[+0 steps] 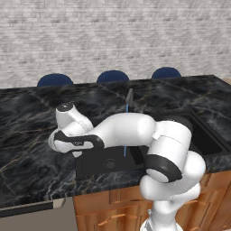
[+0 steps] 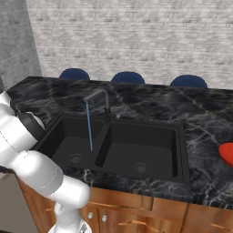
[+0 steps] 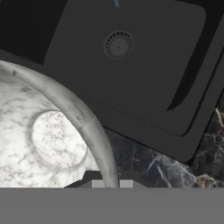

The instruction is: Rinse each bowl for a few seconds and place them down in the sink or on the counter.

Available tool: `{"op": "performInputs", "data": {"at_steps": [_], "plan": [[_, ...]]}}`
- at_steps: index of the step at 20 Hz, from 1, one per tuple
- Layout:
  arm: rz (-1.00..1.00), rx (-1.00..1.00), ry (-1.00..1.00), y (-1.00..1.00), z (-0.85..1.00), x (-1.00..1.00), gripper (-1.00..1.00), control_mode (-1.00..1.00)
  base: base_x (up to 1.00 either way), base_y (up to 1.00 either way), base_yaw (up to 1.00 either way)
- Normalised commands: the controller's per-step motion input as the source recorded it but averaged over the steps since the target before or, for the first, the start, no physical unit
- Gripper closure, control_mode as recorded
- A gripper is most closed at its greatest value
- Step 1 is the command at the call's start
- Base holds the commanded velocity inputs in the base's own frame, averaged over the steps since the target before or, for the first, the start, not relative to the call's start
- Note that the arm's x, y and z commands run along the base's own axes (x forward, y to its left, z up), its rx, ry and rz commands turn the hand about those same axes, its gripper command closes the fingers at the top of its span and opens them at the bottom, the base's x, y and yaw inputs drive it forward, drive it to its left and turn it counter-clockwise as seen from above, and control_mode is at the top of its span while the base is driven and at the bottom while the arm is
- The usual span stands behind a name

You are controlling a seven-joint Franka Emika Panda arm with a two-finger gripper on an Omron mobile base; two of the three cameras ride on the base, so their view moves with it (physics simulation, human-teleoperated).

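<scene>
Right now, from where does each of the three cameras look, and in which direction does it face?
Left base view: behind the arm on its left, facing forward and down at the counter and the sink; the white arm crosses the picture.
Right base view: behind on the right, facing both basins and the faucet; the arm stands at the left edge.
Hand view: on the hand, looking down at the bowl held at its rim over the counter beside a basin drain.
Both base views share the sink, the running water and the blue chairs.

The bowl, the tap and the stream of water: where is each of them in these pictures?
bowl [image 3: 57, 140], hand view, its flat speckled bottom inside.
tap [image 2: 107, 102], right base view, upright part of its dark neck.
stream of water [image 2: 89, 127], right base view, middle of the thin blue line.
</scene>
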Motion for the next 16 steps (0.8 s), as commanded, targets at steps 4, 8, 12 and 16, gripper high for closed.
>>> {"op": "performInputs", "data": {"at_steps": [4, 8, 12, 16], "plan": [[0.00, 0.05, 0.00, 0.15, -0.32, 0.00, 1.00, -1.00, 0.00, 0.00, 0.00], [0.00, 0.04, 0.00, 0.14, -0.28, 0.00, 1.00, -1.00, 0.00, 0.00, 0.00], [0.00, 0.02, 0.00, 0.15, -0.25, 0.00, 1.00, -1.00, 0.00, 0.00, 0.00], [0.00, 0.04, 0.00, 0.13, -0.29, 0.00, 1.00, -1.00, 0.00, 0.00, 0.00]]}}
